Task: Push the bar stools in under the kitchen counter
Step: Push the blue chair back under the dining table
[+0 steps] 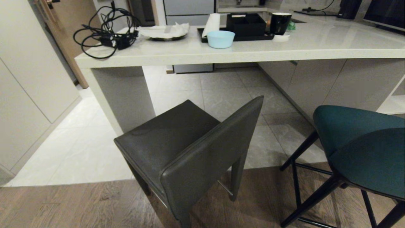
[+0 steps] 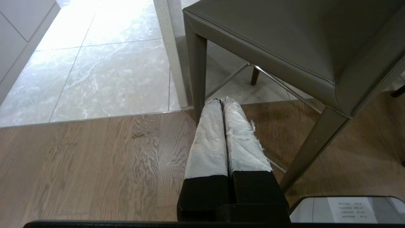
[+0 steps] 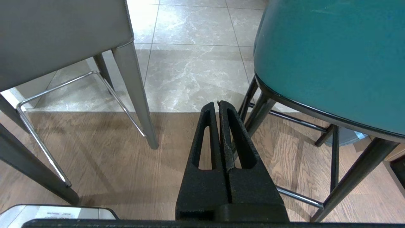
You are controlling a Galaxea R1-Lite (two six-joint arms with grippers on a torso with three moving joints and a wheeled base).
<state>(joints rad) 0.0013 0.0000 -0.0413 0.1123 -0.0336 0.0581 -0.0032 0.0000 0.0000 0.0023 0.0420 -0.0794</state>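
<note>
A dark grey-brown square-backed bar stool (image 1: 186, 152) stands turned at an angle in front of the off-white kitchen counter (image 1: 253, 50), its seat outside the slab's edge. To its right stands a teal bar stool (image 1: 364, 148) on thin black legs, also out from the counter. Neither arm shows in the head view. My left gripper (image 2: 222, 100) is shut and empty, low over the wooden floor beside the grey stool (image 2: 284, 44) and its front leg. My right gripper (image 3: 218, 104) is shut and empty, low between the grey stool's leg (image 3: 136, 95) and the teal stool (image 3: 332, 60).
On the counter lie a tangle of black cables (image 1: 107, 31), a plate with white cloth (image 1: 164, 31), a pale blue bowl (image 1: 220, 39), a black tray (image 1: 240, 30) and a black mug (image 1: 280, 22). A pale side panel (image 1: 123, 98) holds up the counter's left end. Tiles meet wooden flooring (image 1: 79, 202).
</note>
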